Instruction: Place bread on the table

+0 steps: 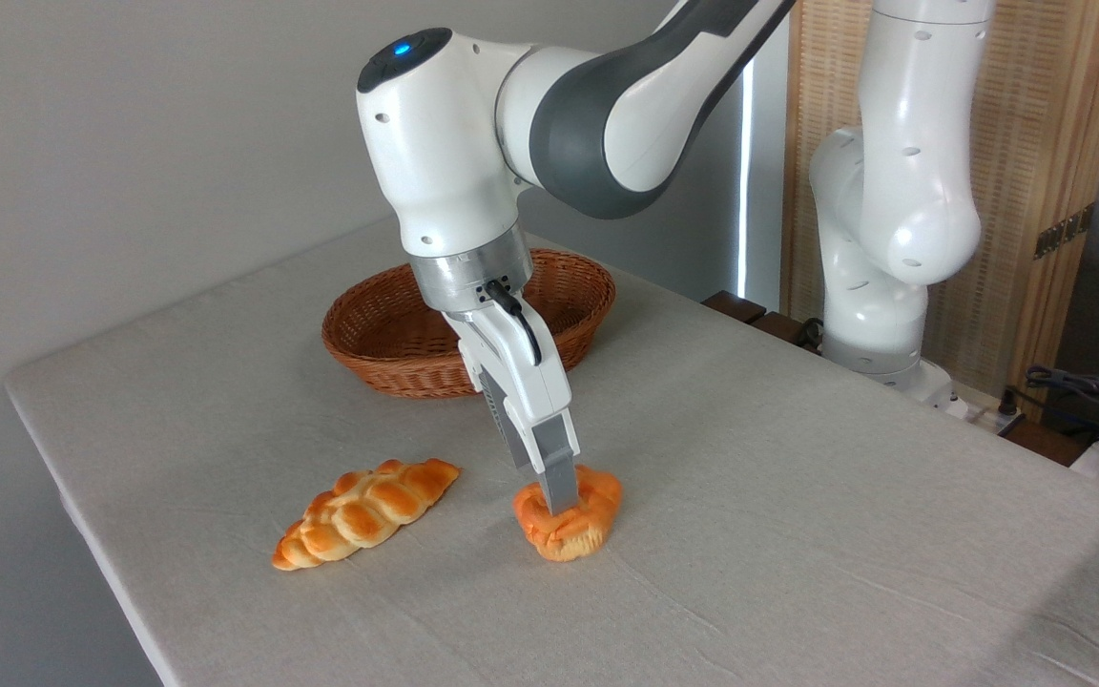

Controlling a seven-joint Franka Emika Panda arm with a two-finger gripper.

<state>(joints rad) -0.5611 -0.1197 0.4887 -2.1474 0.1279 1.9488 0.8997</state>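
Observation:
The bread [584,530], a small orange-golden bun with a paler ridged base, sits on the grey-beige cloth of the table [798,477], near its front middle. My gripper [564,500] comes down onto it from above, slightly tilted. The near finger [557,477] presses into the bun's top, and the other finger is partly hidden behind it. The gripper is part open on the bread, whose base touches the cloth.
A long braided loaf [363,510] lies on the cloth just left of the bun. A brown wicker basket [387,355] stands behind the gripper toward the back. The arm's white base [879,315] rises at the table's far right edge, with cables [1084,391] beyond it.

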